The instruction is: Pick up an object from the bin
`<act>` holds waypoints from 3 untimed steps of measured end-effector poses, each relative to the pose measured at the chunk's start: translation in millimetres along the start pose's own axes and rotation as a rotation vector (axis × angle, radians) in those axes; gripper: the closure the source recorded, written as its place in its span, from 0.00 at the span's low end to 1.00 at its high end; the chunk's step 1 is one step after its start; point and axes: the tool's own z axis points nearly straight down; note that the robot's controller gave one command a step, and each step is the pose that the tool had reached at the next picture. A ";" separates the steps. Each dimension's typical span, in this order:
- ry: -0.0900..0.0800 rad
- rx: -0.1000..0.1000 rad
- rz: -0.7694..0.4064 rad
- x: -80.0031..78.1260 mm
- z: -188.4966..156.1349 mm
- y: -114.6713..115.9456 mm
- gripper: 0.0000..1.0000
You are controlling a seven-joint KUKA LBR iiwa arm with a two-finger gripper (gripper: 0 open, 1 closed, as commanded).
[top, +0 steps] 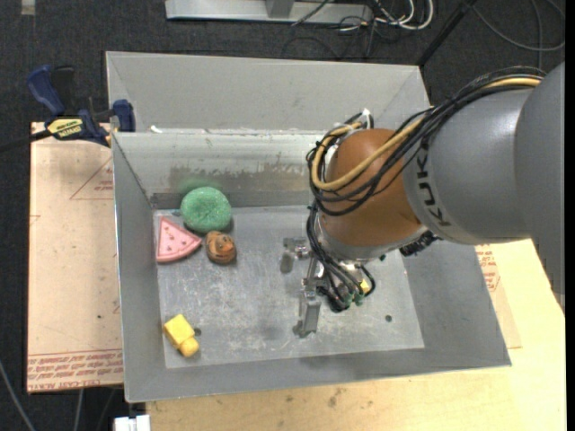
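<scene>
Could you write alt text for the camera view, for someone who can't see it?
A robot arm's tool hangs low over bare floor near the middle of a grey metal bin, touching none of the toys. Along the left side lie a green round lump, a pink watermelon slice, a small brown ball and a yellow block.

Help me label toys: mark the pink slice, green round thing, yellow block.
pink slice (175, 241), camera view, its middle.
green round thing (206, 208), camera view, its middle.
yellow block (181, 334), camera view, its top face.
</scene>
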 end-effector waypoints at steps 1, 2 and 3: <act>-0.008 -0.001 0.002 -1.9 -4.4 -0.2 0.00; -0.008 -0.001 -0.054 -10.9 -14.2 -20.5 0.00; -0.010 0.000 -0.081 -32.7 -27.3 -64.3 0.00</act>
